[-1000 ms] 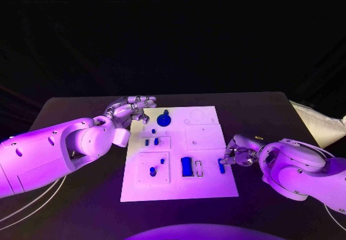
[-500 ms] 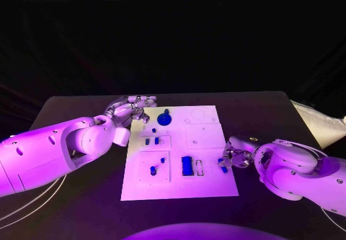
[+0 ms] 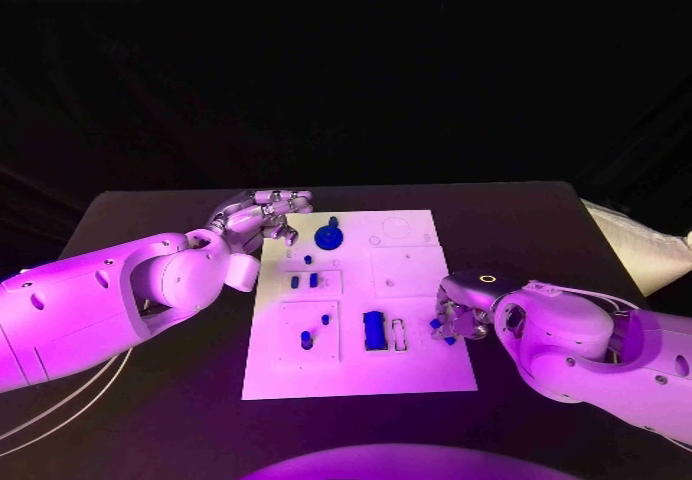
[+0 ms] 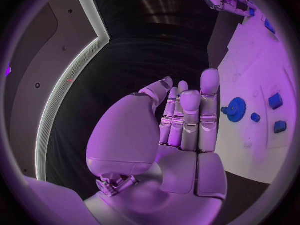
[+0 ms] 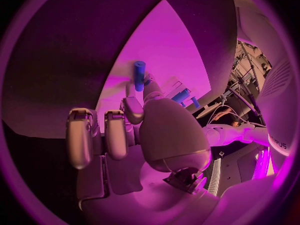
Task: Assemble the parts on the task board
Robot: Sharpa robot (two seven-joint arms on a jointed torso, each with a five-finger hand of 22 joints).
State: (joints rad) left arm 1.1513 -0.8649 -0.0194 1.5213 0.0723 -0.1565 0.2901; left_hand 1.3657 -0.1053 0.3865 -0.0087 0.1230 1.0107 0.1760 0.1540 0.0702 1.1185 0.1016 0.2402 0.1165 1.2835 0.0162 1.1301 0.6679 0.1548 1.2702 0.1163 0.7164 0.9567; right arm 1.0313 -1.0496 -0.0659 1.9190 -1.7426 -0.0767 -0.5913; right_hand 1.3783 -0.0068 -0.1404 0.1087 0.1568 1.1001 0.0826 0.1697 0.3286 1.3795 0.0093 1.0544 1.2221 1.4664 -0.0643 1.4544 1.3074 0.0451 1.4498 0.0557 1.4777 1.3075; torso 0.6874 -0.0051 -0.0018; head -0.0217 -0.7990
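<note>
A small blue peg (image 5: 139, 75) is pinched at the tips of the right hand (image 3: 459, 318), over the right edge of the white task board (image 3: 418, 375). The right wrist view shows it plainly: a short cylinder held by its lower end between a fingertip and the thumb, its long axis running out past the fingers with the free end away from the palm. From the head view the same piece is mostly buried in the fingers, just its blue ends showing on both sides of the fingertips, and you can see from there that it slants from upper left to lower right.

The board lies in the middle of the dark surface (image 3: 159, 215). A blue block (image 3: 374, 331) stands long-ways in a slot just beside the right hand. Farther up the board sits a blue gear (image 3: 329, 239) with small blue parts below it.

The left hand (image 3: 264, 221) hovers at the board's upper left corner, near the gear. Its wrist view shows the fingers (image 4: 209, 102) straight and side by side, the thumb apart, and nothing in the palm; the gear (image 4: 235, 107) lies just off the fingertips there, not touched.
</note>
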